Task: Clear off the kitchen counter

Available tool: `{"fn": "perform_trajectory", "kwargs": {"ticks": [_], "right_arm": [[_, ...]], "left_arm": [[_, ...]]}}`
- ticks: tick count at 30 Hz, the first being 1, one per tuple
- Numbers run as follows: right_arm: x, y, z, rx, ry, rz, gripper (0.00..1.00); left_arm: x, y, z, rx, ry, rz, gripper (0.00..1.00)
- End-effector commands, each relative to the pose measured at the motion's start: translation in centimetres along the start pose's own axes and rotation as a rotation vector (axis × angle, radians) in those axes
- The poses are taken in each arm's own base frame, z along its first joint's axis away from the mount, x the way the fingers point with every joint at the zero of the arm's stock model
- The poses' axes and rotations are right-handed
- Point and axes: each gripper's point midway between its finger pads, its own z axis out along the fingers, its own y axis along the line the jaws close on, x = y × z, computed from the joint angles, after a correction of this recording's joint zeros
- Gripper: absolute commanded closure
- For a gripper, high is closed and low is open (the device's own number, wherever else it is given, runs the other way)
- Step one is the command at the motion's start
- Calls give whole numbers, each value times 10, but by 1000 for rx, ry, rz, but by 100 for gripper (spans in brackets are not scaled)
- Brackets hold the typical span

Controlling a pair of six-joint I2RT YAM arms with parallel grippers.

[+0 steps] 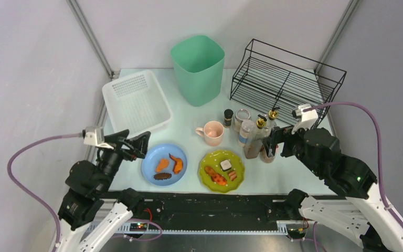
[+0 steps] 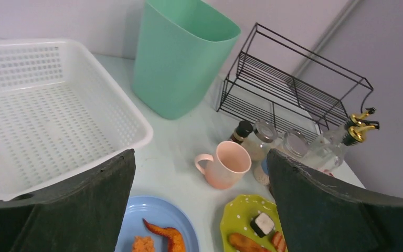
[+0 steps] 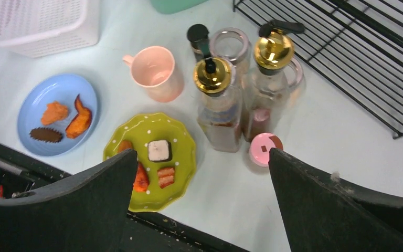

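Left hand [image 2: 198, 157] spread, empty, right hand [image 3: 198, 152] spread, partly hiding bottles [image 1: 252, 143] from above, kitchen counter [image 1: 188, 119] crowded

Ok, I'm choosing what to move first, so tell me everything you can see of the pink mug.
The pink mug is pale, smooth and matte, ceramic or plastic, with one loop handle pointing to the robot's left. It stands upright and looks empty on the kitchen counter, behind the green plate, beside the bottles. Only the counter seems to touch it.
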Motion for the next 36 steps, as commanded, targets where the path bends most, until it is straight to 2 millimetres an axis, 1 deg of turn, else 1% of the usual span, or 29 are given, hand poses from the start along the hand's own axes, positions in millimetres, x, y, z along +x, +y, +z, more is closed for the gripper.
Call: {"fn": "perform_trajectory", "kwargs": {"ticks": [1,3,4,5,6,8,10,11,12,13,16,17,18,20,22,23,26,27,28,29,30,31,32,33,36], "right_arm": [[-7,-19,-12,98,-36,78,0],[-7,-22,-16,97,-53,78,0],[-7,-16,-20,53,-61,77,0],[-4,-12,-20,18,-54,40,0],[-3,0,-23,-62,-56,26,0],[-2,6,-24,-109,-59,-7,0],[1,5,-20,-98,-60,-9,0],[6,5,-16,-94,-49,-17,0],[5,4,-13,-89,-54,-22,0],[8,4,-10,-84,-53,-25,0],[6,-1,-4,-41,-81,25,0],[6,0,-1,-44,-91,35,0],[11,1,2,-49,-88,30,0],[9,1,5,-49,-114,25,0],[13,-4,13,-15,-122,32,0],[11,-6,17,5,-136,40,1],[18,-6,31,33,-123,40,4],[17,-7,36,47,-128,43,5],[21,-8,41,60,-121,41,6],[19,-10,46,79,-136,41,7],[24,-11,51,89,-129,33,8],[21,-9,54,86,-149,23,10],[26,-10,59,89,-145,13,12],[22,-8,63,88,-164,10,13],[28,-9,74,104,-165,2,14]], "left_arm": [[-5,19,-13,-61,-102,-26,2],[-5,18,-18,-41,-113,-13,2],[-5,18,-19,-41,-119,-12,2],[-7,20,-21,-46,-130,-17,2],[-7,21,-22,-51,-132,-20,2],[-6,26,-22,-73,-133,-23,2],[-1,31,-20,-105,-113,-18,2],[4,36,-18,-135,-87,-11,2],[5,38,-17,-149,-77,-9,2],[11,41,-14,-171,-46,2,2],[16,41,-10,-178,1,36,2],[18,40,-10,-173,10,45,2],[20,38,-10,-157,20,48,2],[24,33,-11,-121,35,63,2],[26,31,-12,-100,41,79,2],[28,31,-12,-98,44,89,2],[28,33,-13,-97,37,96,2],[29,33,-14,-99,37,100,2],[29,34,-14,-101,34,103,2],[29,34,-14,-100,35,106,2],[29,34,-14,-96,36,113,2],[29,34,-14,-94,36,115,2],[30,33,-14,-92,40,118,2],[30,33,-14,-91,39,118,2],[31,33,-14,-88,42,117,2]]}}
